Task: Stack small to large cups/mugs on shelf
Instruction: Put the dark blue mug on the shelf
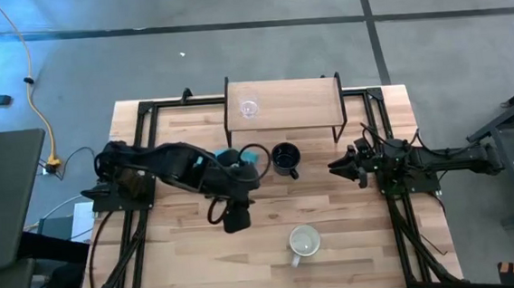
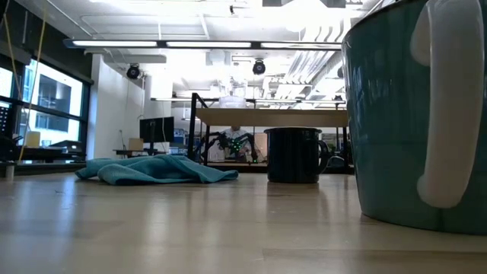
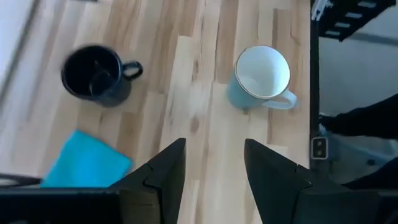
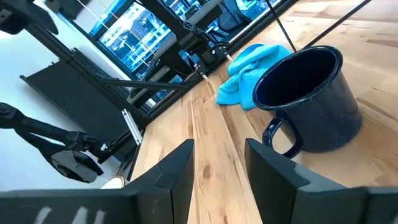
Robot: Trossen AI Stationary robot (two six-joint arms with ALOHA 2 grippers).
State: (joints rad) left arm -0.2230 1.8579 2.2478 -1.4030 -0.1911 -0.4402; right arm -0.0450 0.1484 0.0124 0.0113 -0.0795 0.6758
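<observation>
The left gripper (image 1: 235,220), open and holding nothing, hangs mid-table and is well clear of the pale mug (image 1: 304,242) near the front edge.

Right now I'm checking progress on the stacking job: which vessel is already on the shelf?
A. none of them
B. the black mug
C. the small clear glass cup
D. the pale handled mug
C: the high view shows only the small clear glass cup on the shelf, while the black mug and the pale handled mug stand on the tabletop.
</observation>
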